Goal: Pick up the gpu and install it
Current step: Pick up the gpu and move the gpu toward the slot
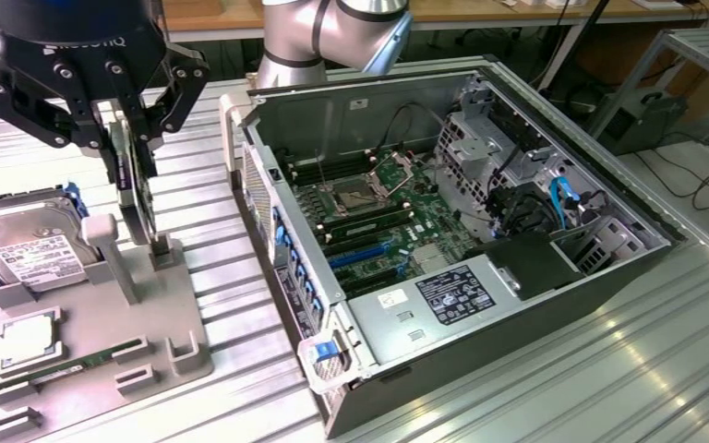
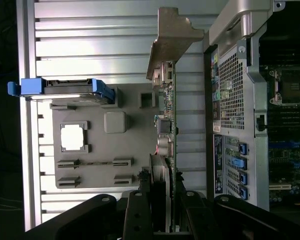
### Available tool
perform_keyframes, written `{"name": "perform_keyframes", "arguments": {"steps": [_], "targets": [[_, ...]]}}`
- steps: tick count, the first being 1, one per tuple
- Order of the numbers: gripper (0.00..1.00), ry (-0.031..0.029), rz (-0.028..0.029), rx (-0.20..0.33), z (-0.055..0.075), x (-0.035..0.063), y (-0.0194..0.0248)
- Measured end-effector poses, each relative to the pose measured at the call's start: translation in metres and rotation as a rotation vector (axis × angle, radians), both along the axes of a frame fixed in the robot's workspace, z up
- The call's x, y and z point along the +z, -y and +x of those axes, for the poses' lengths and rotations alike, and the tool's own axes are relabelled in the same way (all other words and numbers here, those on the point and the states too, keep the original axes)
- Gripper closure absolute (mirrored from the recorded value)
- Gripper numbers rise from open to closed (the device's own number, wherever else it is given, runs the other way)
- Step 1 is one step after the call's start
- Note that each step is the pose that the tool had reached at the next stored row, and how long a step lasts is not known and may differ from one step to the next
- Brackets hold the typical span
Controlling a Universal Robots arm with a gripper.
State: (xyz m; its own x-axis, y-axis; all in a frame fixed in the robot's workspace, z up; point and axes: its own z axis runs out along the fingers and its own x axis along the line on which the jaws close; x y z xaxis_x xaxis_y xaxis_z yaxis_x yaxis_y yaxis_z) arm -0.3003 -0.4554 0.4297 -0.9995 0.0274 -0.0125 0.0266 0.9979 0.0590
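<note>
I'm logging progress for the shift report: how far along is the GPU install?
Done: the gripper is closed on the gpu, held edge-on over the grey stand. In hand: the pick-up; I can't tell if the card is clear of the stand. Left: the install; the open computer case shows no card in its expansion slots.

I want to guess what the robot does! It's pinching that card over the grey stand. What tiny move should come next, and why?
Probably a small lift straight up. The fingers look shut on the graphics card, which stands on edge with its lower end at the slot of the grey stand. Rising first should free it before heading to the open computer.
</note>
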Motion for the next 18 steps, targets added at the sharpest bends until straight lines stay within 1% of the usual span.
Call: {"name": "perform_keyframes", "arguments": {"steps": [6,13,18], "targets": [[0.72,0.0001,0.0000,0.000,0.006,0.0000,0.0000],[0.72,0.0001,0.0000,0.000,0.017,-0.0001,0.0000],[0.72,0.0001,0.0001,0.000,0.023,-0.0001,0.0000]]}}
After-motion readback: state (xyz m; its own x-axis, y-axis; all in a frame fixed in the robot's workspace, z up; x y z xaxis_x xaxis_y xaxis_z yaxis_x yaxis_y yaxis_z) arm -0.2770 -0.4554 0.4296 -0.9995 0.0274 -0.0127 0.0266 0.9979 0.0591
